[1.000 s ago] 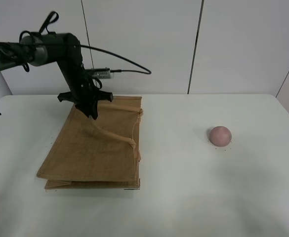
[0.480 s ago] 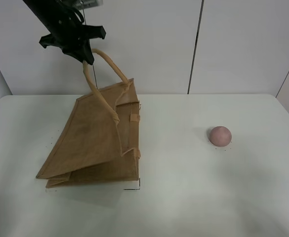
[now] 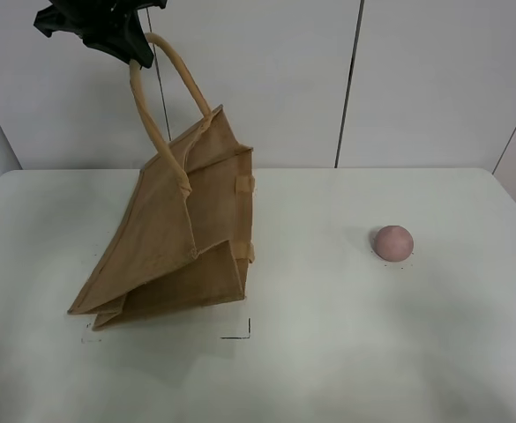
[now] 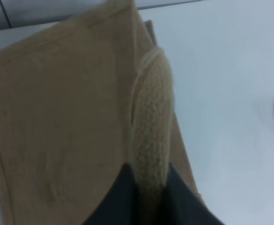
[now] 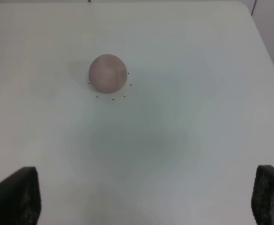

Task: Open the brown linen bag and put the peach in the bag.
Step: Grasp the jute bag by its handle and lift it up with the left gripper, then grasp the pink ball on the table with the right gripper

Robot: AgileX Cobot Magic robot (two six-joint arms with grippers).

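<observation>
Soft, even light
Faint shadows are mottling the desk (image 3: pixel 328 370); the brown linen bag (image 4: pixel 57 117) is blurring in the left wrist view.

High exterior camera overlooks white table (image 3: pixel 346 352), sharing tan jute bag (image 4: pixel 57 117) with close left wrist view, pinkish round peach (image 5: pixel 108 72) with downward right wrist view.
</observation>
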